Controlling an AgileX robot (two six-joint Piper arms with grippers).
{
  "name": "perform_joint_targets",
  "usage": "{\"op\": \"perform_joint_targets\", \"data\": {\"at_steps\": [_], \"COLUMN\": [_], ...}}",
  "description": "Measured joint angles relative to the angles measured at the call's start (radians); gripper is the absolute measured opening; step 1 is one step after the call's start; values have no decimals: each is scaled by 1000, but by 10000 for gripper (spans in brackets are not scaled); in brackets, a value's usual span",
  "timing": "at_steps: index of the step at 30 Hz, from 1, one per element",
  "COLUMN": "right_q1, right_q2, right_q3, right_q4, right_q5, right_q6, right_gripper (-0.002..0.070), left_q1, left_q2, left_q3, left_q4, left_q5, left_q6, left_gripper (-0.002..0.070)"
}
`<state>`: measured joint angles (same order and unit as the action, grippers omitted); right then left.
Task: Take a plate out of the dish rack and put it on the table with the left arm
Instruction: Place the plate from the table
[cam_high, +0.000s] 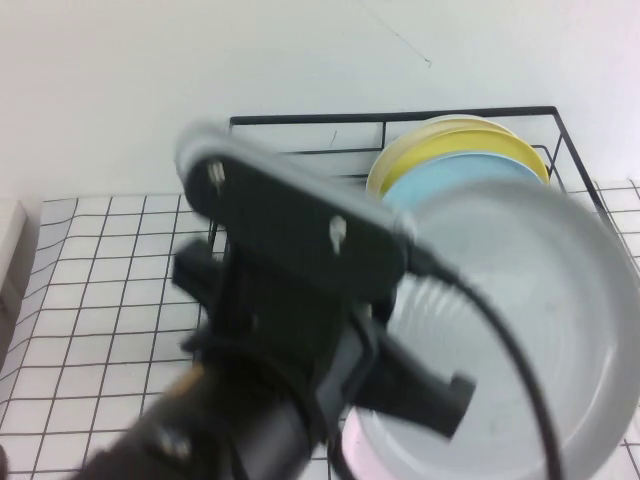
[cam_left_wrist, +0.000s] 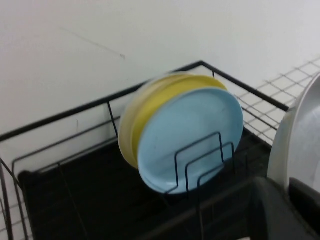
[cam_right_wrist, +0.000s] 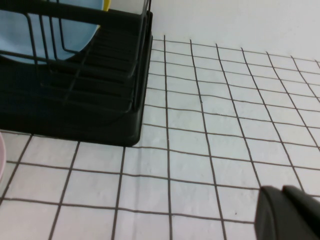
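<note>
One grey plate (cam_high: 520, 330) hangs in the air in front of the dish rack (cam_high: 400, 125), its rim pinched by the left hand (cam_high: 440, 395). It may slip and hit the worktop (cam_high: 100, 280). The right hand (cam_right_wrist: 290, 215) rests low; it is shut and empty

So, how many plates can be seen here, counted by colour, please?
Pale grey plate: 1, held in the left gripper
Light blue plate: 1, in the dish rack
Yellow plate: 1, in the rack
Paler yellow plate: 1, behind it
Pink plate: 1, only its edge shows
Total: 5
The right gripper is low over the table.
</note>
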<state>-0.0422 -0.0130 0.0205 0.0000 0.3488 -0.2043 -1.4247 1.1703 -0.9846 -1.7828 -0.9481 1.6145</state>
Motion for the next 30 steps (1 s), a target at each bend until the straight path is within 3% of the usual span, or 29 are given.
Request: {"op": "perform_joint_targets", "data": {"at_steps": [15, 26, 30], "right_q1": [0, 0, 0], "right_q2": [0, 0, 0], "right_q3": [0, 0, 0], "right_q4": [0, 0, 0], "right_q5": [0, 0, 0], "right_q6": [0, 0, 0], "right_gripper": [-3, -3, -3], "left_q1": [19, 273, 330], "left_q2": [2, 154, 244], "left_q3": [267, 288, 288], "left_q4": [0, 6, 8], "left_q5": [119, 413, 467], "left_q6": [-251, -371, -378], "left_gripper": [4, 4, 4]}}
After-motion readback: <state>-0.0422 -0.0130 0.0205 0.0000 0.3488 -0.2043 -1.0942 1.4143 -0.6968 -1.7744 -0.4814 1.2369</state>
